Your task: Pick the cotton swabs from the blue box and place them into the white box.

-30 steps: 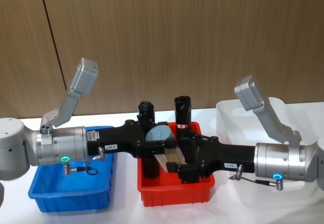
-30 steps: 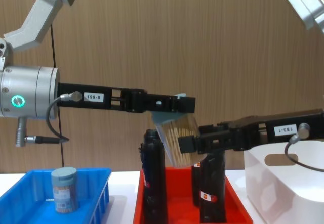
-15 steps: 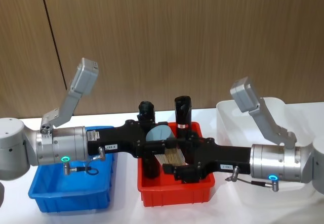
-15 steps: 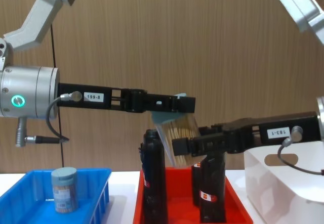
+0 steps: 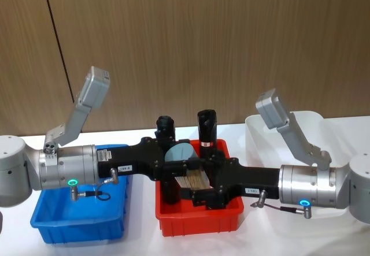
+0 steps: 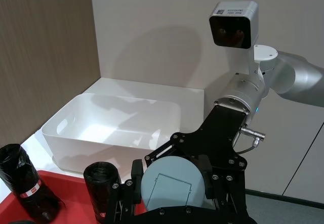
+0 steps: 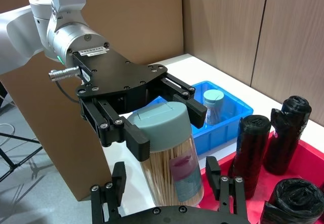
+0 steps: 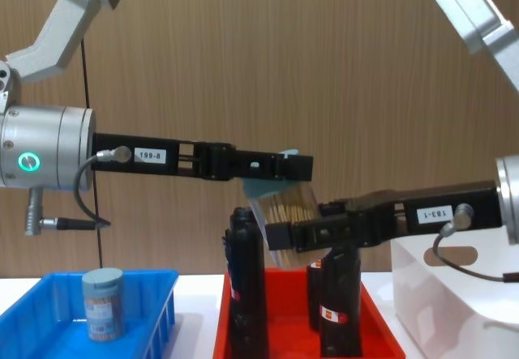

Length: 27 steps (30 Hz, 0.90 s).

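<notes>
L claw (image 7: 166,125) clamps a swab jar (image 8: 288,209) by its round, pale blue-grey lid. The jar is clear plastic packed w/ tan sticks and hangs tilted in the air over the red crate (image 5: 199,221). R claw (image 7: 166,176) is spread wide and straddles the jar's body; there seem to be gaps each side, but contact is hard to judge. A second jar (image 8: 104,304) stands upright in the slotted blue box (image 5: 81,233), at the crate's 9 o'clock. The glossy white box (image 5: 252,143) is at its 3 o'clock. Black cylinders (image 5: 206,126) stand in the crate.
</notes>
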### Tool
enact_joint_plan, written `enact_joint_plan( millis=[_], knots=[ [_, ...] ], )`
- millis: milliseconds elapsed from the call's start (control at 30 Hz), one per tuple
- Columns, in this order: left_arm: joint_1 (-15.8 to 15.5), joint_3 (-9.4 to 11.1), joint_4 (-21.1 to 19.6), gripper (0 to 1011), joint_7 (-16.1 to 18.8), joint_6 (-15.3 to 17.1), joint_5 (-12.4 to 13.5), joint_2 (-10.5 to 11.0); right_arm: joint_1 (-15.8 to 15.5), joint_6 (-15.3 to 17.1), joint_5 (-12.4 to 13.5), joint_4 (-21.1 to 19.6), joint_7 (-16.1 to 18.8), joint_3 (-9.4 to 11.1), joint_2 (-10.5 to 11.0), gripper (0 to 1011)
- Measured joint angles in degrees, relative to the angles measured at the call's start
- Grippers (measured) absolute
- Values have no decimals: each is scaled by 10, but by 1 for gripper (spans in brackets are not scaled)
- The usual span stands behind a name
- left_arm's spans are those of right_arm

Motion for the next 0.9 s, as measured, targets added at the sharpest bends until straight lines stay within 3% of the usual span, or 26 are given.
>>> enact_joint_plan(
  millis=[200, 333, 533, 900],
  knots=[
    [0, 0, 0, 669, 0, 0, 0, 0, 2, -2, 2, 2, -4, -3, 0, 910],
    [0, 0, 0, 669, 0, 0, 0, 0, 3, -2, 5, 2, -7, -5, 0, 778],
    [0, 0, 0, 670, -1, 0, -1, 0, 4, -2, 8, 2, -8, -7, 0, 660],
    [0, 0, 0, 982, 0, 0, 0, 0, 4, -3, 15, -1, -7, -10, 4, 648]
  ],
)
